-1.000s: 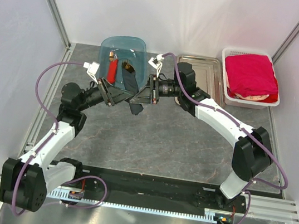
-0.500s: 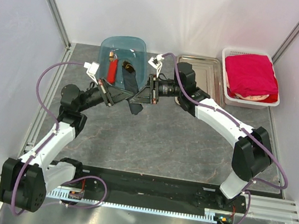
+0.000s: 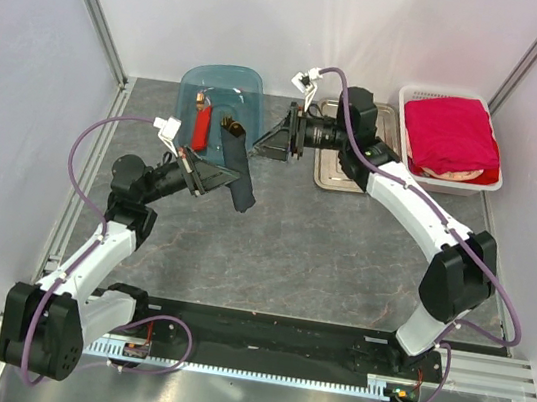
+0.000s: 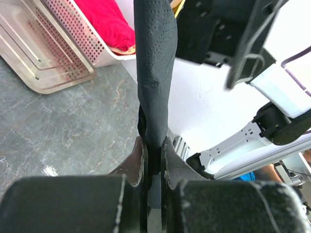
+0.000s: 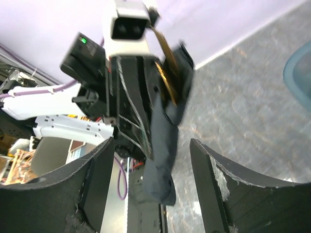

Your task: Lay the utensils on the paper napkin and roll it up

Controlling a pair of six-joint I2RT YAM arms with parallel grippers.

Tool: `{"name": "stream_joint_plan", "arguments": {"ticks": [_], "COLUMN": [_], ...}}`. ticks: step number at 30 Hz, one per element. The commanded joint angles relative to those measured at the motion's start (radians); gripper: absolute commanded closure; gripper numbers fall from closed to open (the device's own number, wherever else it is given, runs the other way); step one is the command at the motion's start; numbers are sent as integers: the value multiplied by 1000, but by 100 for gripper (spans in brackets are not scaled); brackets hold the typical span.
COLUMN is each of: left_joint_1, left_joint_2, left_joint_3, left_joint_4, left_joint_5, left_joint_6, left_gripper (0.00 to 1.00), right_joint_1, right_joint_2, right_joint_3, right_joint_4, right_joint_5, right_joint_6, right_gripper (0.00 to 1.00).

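Left hand (image 4: 154, 145) pinches paper napkin (image 4: 155, 73) above grey marbled table (image 4: 73, 121).

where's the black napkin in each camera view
top external: centre-left, the paper napkin hangs from the left gripper
left wrist: centre, upright strip, bottom end clamped
right wrist: centre, drooping dark fold
shared landmark: the grey table

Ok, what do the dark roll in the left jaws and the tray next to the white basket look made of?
The rolled napkin: matte dark grey paper, judging by its embossed dot pattern and soft creases, though a thin fabric cannot be ruled out. The tray: polished metal, probably stainless steel, given its silvery shine and stepped, pressed rim.
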Motion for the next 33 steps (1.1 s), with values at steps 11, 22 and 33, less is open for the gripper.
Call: {"name": "stream_joint_plan", "arguments": {"ticks": [11,22,33], "left_joint_1": [-10,-16,-15], "left_joint_2": [-18,-19,-16], "left_joint_3": [12,11,37], "left_joint_4": [69,62,66], "left_joint_5": [40,38,14], "left_joint_6": [22,22,18], "left_gripper": [98,98,98], "right_joint_1": [43,69,57], "right_joint_2": [39,45,10], "right_joint_3": [86,78,10], "right_joint_4": [-7,-12,-36], "right_joint_5": [36,79,76], "right_joint_6": [-14,-42,-42], "right_gripper": [30,100,34]}}
